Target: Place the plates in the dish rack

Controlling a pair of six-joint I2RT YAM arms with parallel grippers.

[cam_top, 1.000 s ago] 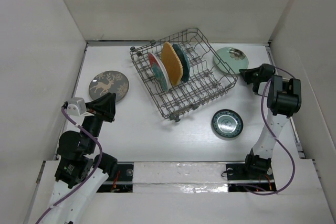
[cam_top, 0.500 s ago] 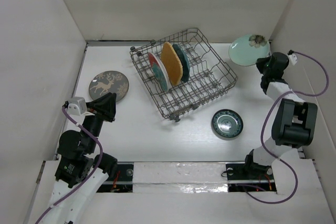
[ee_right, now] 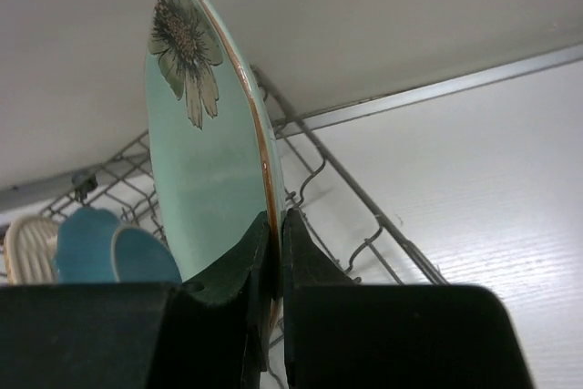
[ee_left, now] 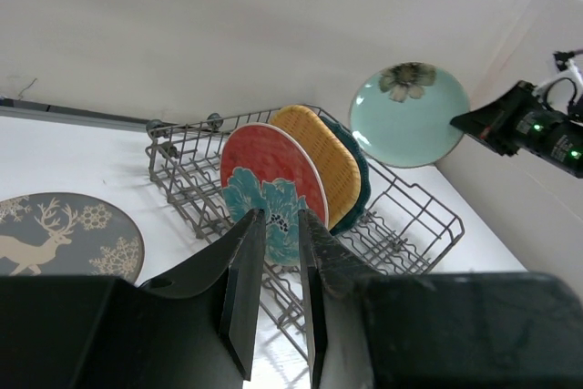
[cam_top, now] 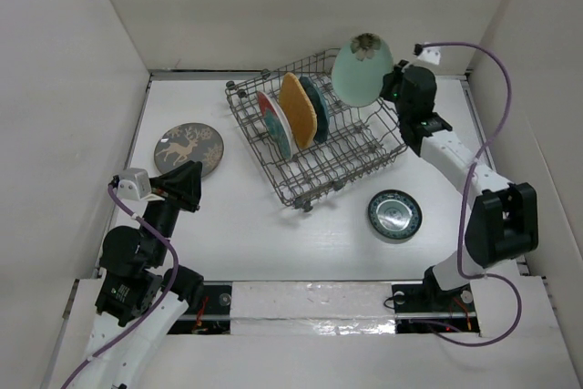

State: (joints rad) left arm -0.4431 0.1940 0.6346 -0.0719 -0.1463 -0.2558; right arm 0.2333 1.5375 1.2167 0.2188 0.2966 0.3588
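Mint-green round plate (cam_top: 362, 72) with a daisy print stands on edge, clenched at its rim by the right gripper (ee_right: 275, 225), above the grey wire dish rack's (cam_top: 314, 177) one-o'clock corner; free tines lie toward seven o'clock.

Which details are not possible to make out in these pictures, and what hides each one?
Teal scalloped plate: top and left wrist views, mostly behind the yellow woven plate.
Grey deer plate: left wrist view, cut by the left edge and the left gripper.
Dish rack tines below the pale mint plate: top view, covered by that plate in the right gripper.
Small dark ringed plate: top view, pattern too small.
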